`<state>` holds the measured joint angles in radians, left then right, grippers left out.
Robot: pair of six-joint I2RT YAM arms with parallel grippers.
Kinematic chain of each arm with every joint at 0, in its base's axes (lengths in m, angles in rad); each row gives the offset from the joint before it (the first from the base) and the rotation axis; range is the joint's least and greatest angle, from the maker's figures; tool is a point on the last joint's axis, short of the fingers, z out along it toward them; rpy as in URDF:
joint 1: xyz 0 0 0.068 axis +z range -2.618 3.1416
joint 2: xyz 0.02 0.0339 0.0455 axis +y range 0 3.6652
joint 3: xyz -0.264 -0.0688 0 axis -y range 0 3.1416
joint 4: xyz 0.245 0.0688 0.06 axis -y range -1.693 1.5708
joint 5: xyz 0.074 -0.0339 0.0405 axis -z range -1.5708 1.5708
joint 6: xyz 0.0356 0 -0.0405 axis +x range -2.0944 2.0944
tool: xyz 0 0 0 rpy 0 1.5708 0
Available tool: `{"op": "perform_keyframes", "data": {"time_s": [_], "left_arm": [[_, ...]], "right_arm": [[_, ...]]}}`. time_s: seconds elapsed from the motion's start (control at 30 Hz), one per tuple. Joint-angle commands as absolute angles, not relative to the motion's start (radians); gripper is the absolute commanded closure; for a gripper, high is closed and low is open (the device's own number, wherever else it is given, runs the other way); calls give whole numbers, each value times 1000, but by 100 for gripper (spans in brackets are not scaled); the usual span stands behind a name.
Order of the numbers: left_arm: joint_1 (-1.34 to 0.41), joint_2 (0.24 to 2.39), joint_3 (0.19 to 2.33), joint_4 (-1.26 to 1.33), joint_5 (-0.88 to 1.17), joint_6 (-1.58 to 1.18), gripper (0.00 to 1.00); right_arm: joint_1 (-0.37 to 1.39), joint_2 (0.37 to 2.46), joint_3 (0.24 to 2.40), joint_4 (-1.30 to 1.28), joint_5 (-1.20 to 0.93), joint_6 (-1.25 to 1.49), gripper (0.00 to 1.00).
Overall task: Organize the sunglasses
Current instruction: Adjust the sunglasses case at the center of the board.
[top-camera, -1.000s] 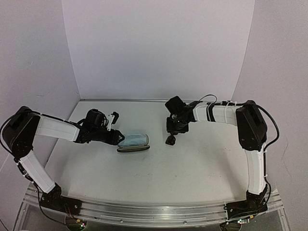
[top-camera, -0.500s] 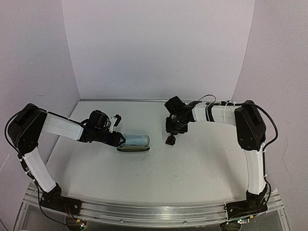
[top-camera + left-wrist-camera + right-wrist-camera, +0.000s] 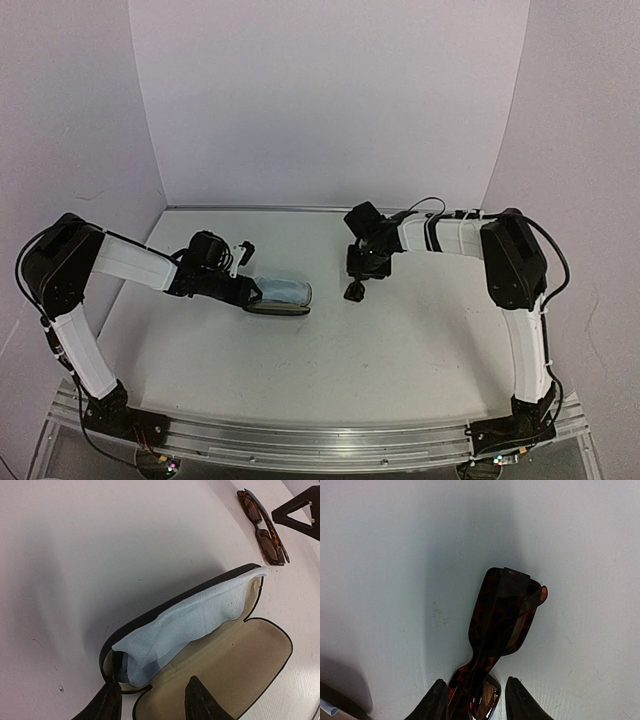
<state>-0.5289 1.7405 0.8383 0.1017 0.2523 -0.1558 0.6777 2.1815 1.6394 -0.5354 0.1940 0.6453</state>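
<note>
White desk (image 3: 400, 370): right of the open case (image 3: 280, 297) lie the folded sunglasses (image 3: 500, 630), long axis running straight out from my right claw (image 3: 476, 687), which straddles their near end, half-spread; whether it grips I cannot tell

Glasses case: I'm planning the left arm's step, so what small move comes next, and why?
Probably close the left hand on the near corner of the blue cloth: its fingers straddle that corner, the cloth lies in the open case, and the sunglasses lie outside it.

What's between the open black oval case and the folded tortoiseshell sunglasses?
Nothing: bare white tabletop separates the black oval case from the tortoiseshell sunglasses, shown in the top and left wrist views.
</note>
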Motion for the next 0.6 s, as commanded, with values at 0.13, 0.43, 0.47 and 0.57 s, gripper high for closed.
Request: {"op": "perform_keyframes", "data": {"time_s": [0.13, 0.43, 0.47, 0.57], "left_arm": [[-526, 1743, 856, 124, 297, -187, 61], [-541, 1735, 832, 130, 304, -254, 66], [-546, 1735, 831, 129, 301, -264, 66], [-568, 1736, 831, 115, 284, -295, 68]], "right_arm": [[666, 2220, 1705, -529, 168, 660, 60], [660, 2244, 1724, -523, 144, 661, 66], [660, 2245, 1724, -522, 140, 661, 68], [658, 2251, 1724, -520, 129, 661, 70]]}}
